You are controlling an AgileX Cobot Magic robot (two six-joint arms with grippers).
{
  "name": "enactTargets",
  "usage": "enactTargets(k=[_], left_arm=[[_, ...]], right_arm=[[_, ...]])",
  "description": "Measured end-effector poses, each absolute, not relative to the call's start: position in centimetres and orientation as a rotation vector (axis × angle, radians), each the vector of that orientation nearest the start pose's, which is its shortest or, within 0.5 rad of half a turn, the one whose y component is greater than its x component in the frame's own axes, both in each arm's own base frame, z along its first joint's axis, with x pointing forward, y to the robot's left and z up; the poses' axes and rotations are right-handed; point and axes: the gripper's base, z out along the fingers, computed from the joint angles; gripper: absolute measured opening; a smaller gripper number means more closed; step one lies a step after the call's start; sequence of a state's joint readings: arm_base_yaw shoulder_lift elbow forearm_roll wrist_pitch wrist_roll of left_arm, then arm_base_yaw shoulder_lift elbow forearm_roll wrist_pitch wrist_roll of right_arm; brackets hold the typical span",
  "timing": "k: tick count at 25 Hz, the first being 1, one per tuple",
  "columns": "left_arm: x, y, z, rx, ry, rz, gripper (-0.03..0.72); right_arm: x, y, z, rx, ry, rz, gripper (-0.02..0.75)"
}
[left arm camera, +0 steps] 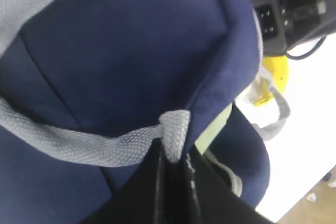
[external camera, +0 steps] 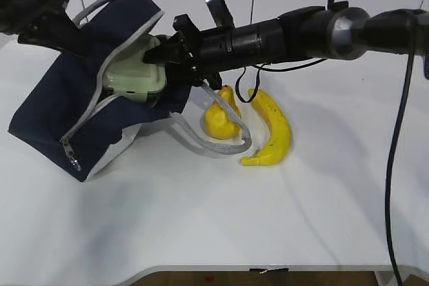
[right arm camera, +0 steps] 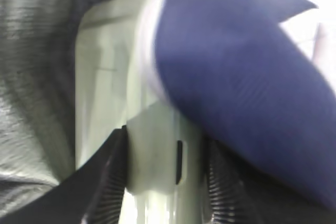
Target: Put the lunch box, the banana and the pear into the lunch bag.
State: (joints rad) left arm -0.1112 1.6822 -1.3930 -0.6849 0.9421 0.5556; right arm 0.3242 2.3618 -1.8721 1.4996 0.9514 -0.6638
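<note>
Right tool (external camera: 159, 55) grips the lunch box (external camera: 133, 75) in the mouth of the lunch bag (external camera: 60, 115); left tool (left arm camera: 173, 169) pinches the bag's grey handle (left arm camera: 100, 148). Pear (external camera: 220, 118) and banana (external camera: 271, 132) lie at the bag's three o'clock on the desk (external camera: 214, 219).

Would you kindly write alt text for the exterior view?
The right gripper pushes the lunch box into the tilted, open lunch bag, whose handle the left gripper pinches. The pear and banana lie on the table.
</note>
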Motion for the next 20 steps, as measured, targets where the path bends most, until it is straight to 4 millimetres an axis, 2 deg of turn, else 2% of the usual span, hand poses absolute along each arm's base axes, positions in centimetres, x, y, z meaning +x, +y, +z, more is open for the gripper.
enactTargets(k=[4,14,20], left_arm=[[36.1,-8.7,29.1,0.448,2.496,-0.698,0.013],[36.5,-8.6,29.1,0.420,2.473,-0.679,0.013],[36.5,-8.6,29.1,0.416,2.471,-0.682,0.013]], right_arm=[[46.8,23.6,18.1,-0.121,2.263,1.632,0.342],[46.9,23.7,17.6,-0.139,2.291,1.556,0.342],[47.1,23.8,16.4,-0.126,2.325,1.534,0.342]])
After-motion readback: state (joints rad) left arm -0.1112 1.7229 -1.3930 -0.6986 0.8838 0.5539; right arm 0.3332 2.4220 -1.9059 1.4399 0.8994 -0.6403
